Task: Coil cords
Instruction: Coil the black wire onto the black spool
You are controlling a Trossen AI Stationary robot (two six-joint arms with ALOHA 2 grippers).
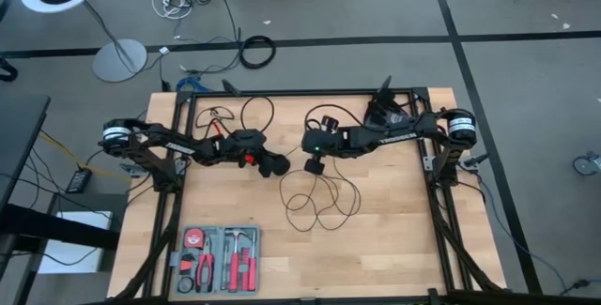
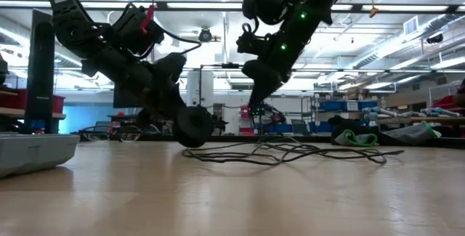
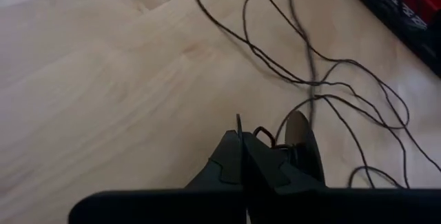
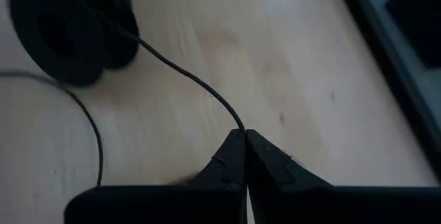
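Closest to the front edge of the wooden surface sits a grey tool tray with red-handled tools in it, well apart from everything else. A bit further back, the thin black cord lies in loose loops on the bare wood, about in the middle. In the low view the loops lie flat and spread out. Just behind the loops are the two pincers. The left pincer is low, just above the surface, and its fingers are pressed together. The round black puck is right at its tip, and in the low view the puck stands on its edge on the wood. It seems to be held there, but I cannot tell how. In the left wrist view the shut fingers have a dark round thing just beside them, with cord loops beyond. The right pincer is near the left one and points down. Its fingers are shut tight on the cord: in the right wrist view the thin line runs from the puck straight into the closed tips. More cord curls further back on the surface. Past the back edge, on the floor, are a thick black cable ring and a round lamp base.
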